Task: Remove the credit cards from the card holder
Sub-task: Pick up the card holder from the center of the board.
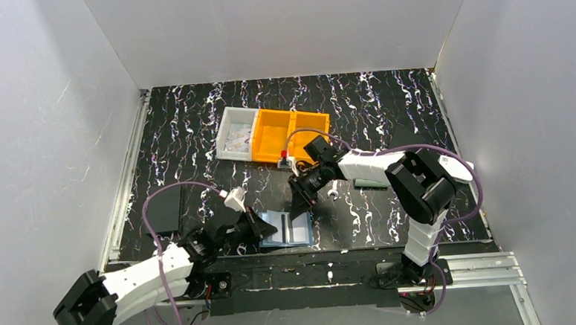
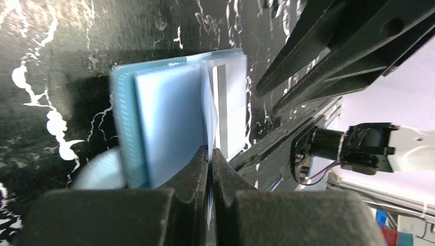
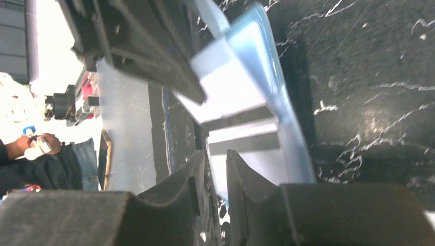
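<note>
The holder (image 1: 289, 231) lies open at the near edge of the table (image 1: 386, 105). The left gripper (image 2: 211, 154) pinches its middle flap, fingers almost touching. The right gripper (image 3: 216, 164) holds a card (image 3: 241, 134) by its edge, fingers narrow. Farther, bare table, then the bins (image 1: 297, 113).

The open card holder (image 1: 290, 229) lies near the surface's (image 1: 386, 98) front edge; left tool (image 1: 264, 227) at its left side, right tool (image 1: 300, 209) seemingly touching its far edge.

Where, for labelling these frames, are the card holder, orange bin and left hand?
card holder (image 1: 289, 233): top external view, light-blue inside.
orange bin (image 1: 272, 137): top external view, left compartment floor.
left hand (image 2: 211, 151): left wrist view, between fingertips.
</note>
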